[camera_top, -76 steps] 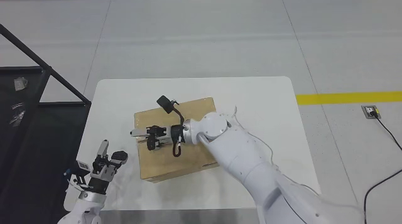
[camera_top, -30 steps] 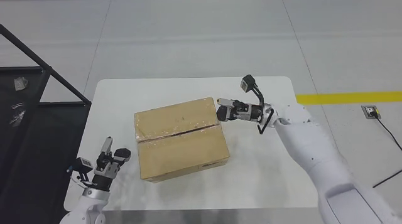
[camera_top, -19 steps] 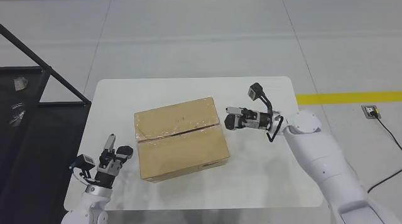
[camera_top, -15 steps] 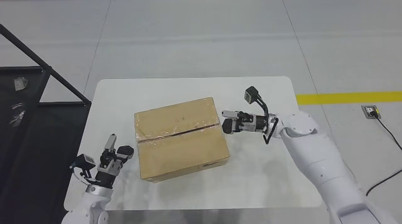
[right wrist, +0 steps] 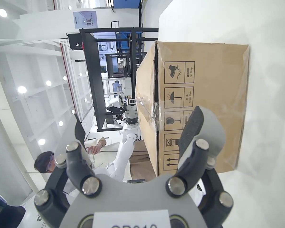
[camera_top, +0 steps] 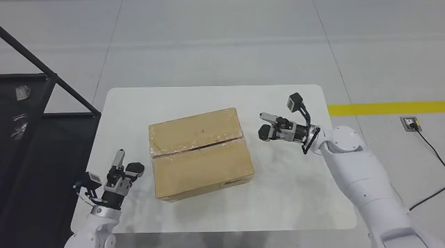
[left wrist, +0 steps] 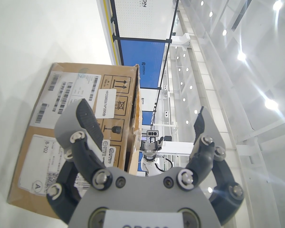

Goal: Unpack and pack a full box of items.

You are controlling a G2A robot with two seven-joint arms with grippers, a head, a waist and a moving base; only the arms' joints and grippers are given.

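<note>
Brown cardboard makes up the box, which sits closed near the middle of the white table, turned a little askew to the table's edges. A taped seam runs lengthwise across its top flaps. The left gripper is low by the table's near left corner, just beside the box's left end but not touching it. In the left wrist view this gripper faces that end of the box, which carries white barcode labels and printed handling symbols. Its fingers are spread wide with nothing between them. The right gripper is above the table on the opposite side, a short way off the box's right end and clear of it, pointing toward that face. In the right wrist view this gripper looks at the box end-on, where a column of handling symbols runs beside the taped flap edge. Its fingers also stand apart and hold nothing. Beyond the table, a yellow line crosses the pale floor on the right, and a black frame stands at the left.
</note>
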